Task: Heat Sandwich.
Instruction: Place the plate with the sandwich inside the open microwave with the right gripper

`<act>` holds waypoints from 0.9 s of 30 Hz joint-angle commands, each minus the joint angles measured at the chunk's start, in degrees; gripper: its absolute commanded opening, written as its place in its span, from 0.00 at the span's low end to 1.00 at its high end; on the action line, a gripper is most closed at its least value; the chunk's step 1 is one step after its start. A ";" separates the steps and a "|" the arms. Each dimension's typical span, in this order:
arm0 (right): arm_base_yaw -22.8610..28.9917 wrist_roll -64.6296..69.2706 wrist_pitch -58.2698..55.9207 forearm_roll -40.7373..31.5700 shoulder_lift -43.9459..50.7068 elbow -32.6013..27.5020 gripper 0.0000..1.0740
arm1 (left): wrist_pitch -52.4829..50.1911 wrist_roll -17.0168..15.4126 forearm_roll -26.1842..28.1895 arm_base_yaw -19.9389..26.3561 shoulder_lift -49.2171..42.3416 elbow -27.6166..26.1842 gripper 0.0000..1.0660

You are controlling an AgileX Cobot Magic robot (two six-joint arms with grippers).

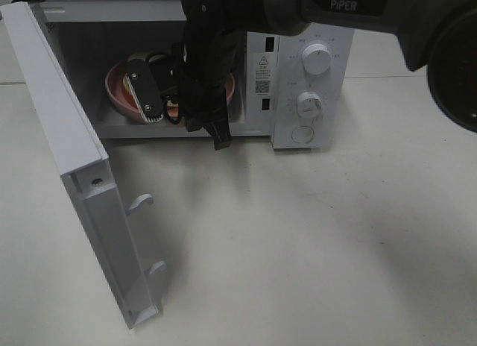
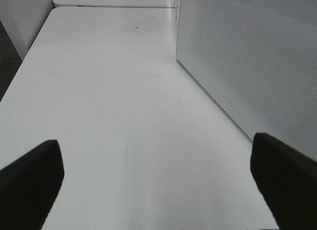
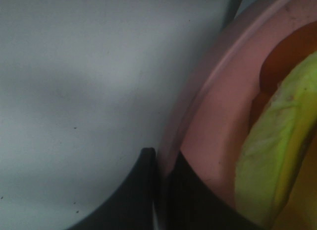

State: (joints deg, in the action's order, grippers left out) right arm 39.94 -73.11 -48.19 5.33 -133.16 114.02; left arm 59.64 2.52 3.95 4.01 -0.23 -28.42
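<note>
The sandwich [image 3: 277, 155], with pale yellow-green and orange-red layers, lies on the round pink plate [image 3: 218, 121]. In the exterior high view the plate [image 1: 118, 89] sits inside the open white microwave [image 1: 298, 33], and the arm hides most of the sandwich. My right gripper [image 1: 158, 92] reaches into the cavity. In the right wrist view it [image 3: 166, 200] is shut on the plate's rim, one dark finger [image 3: 141, 190] outside and one inside. My left gripper [image 2: 158, 185] is open and empty above the table, beside the outer face of the microwave's open door. It is out of the exterior high view.
The microwave door [image 1: 67, 137] stands swung open to the left, with its latch hooks [image 1: 141, 203] pointing to the right. Two white knobs [image 1: 317, 60] and a round button [image 1: 302, 133] are on the control panel. The white table [image 1: 298, 241] spreads in front.
</note>
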 commanded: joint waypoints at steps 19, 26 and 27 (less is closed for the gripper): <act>-2.06 2.58 4.64 0.57 -6.36 8.08 0.04 | -0.29 0.00 0.57 -0.11 -1.49 0.17 0.91; -2.41 4.01 5.61 1.89 -6.36 8.08 0.13 | -0.29 0.00 0.57 -0.11 -1.49 0.17 0.91; -2.41 4.01 5.61 1.89 -6.36 8.08 0.17 | -0.29 0.00 0.57 -0.11 -1.49 0.17 0.91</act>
State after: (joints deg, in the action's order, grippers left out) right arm 37.82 -69.90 -43.32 6.76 -139.86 121.30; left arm 59.64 2.52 3.95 4.01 -0.23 -28.42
